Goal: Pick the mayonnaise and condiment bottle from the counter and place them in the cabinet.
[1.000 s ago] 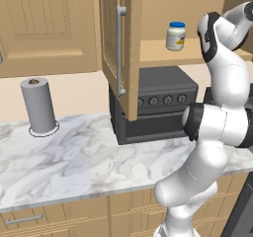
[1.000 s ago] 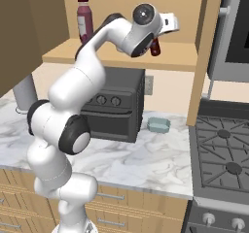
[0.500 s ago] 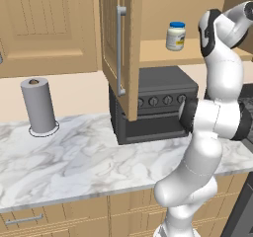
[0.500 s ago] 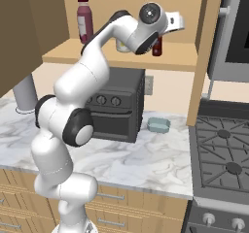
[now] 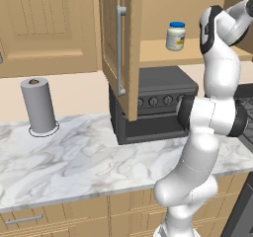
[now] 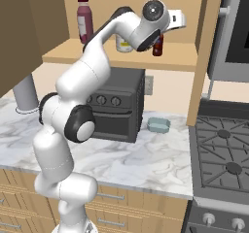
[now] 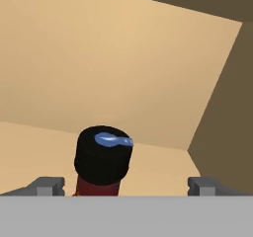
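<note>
**Bottle on the cabinet shelf, fingers spread**

Left base view: mayonnaise [image 5: 175, 35] on the cabinet [image 5: 163, 53] shelf, mid-shelf.

Right base view: bottle [image 6: 157, 44] stands near the shelf's right end, seemingly upright.

Hand view: gripper [image 7: 121, 185] wide apart, the bottle's cap between its tips, untouched.

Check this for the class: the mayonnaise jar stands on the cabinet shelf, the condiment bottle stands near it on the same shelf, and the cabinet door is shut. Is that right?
One part is wrong: the cabinet door is open, swung outward with its bar handle facing the room, as the left base view shows. The rest holds: the mayonnaise stands on the shelf, and the condiment bottle stands near it, below the hand.
</note>
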Motion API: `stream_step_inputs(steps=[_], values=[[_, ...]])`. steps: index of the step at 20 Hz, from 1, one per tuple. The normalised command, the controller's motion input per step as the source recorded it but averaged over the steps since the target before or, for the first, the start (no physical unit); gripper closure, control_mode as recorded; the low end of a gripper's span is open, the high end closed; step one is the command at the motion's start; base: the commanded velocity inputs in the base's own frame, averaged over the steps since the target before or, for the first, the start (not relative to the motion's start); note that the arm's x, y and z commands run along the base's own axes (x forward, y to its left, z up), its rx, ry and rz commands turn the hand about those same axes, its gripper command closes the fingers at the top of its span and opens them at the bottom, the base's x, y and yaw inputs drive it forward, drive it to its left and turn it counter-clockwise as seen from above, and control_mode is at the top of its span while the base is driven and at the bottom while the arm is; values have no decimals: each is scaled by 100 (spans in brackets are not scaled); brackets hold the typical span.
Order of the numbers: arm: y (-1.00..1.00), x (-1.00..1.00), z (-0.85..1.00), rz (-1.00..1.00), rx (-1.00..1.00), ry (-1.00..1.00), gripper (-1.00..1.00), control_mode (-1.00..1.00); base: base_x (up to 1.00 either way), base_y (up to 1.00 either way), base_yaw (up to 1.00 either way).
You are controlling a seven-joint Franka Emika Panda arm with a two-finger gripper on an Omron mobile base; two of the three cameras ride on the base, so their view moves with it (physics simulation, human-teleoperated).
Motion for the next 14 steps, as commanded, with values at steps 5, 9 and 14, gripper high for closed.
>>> stream_step_inputs(steps=[5,9,14], values=[[0,-39,0,1,0,-3,-100,-100,0,0,0],[5,-61,-2,2,0,-3,-100,-100,0,0,0],[25,-78,-12,2,0,-4,-100,-100,0,0,0]])
